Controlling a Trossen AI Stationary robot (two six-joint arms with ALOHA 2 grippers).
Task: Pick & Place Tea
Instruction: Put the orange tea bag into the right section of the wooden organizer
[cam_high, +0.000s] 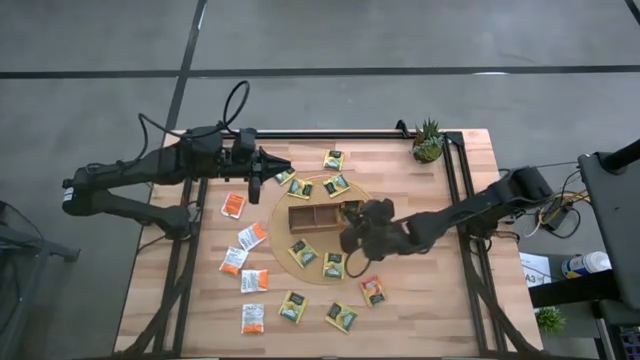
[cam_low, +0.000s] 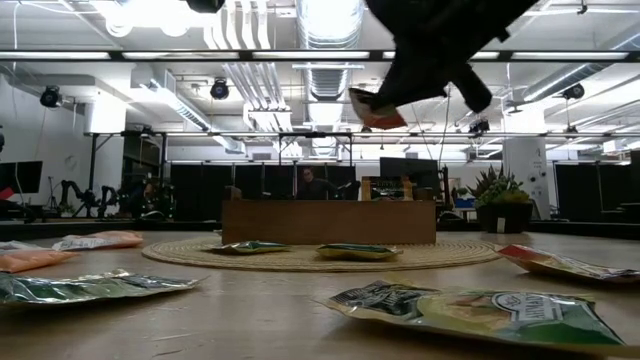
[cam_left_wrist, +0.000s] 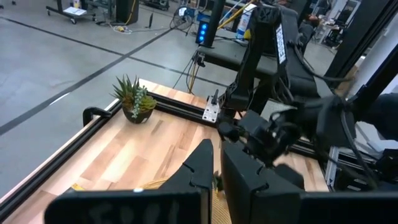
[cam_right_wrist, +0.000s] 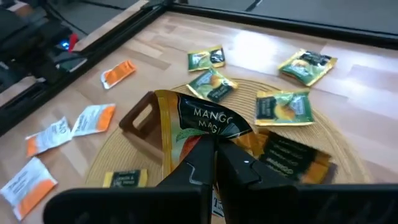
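Observation:
The tea sachets lie scattered flat on the wooden table and on a round woven mat (cam_high: 300, 235). Some are yellow-green (cam_high: 303, 253), some white and orange (cam_high: 252, 236), and one is orange-red (cam_high: 373, 290). The brown wooden tray (cam_high: 320, 217) stands on the mat. My right gripper (cam_right_wrist: 215, 155) is over the tray's right end, shut on a yellow-orange sachet (cam_right_wrist: 199, 121). Another orange sachet (cam_right_wrist: 292, 155) shows beyond it, blurred. My left gripper (cam_high: 280, 165) hovers shut near the table's far left, above the mat's edge, touching nothing. My right gripper pinches the yellow-orange sachet between its two fingers at one edge (cam_right_wrist: 210, 135), near the printed label. The fingers point down at a slant from the table's right. The sachet (cam_low: 375, 108) is tilted and lifted clear, high above the tray (cam_low: 330, 220).
A potted plant (cam_high: 428, 142) stands at the far right corner. Black rails (cam_high: 455, 190) run along the table's edges. Sachets ring the mat on its left, near and far sides. Bare wood lies to the right of the mat (cam_high: 430, 290).

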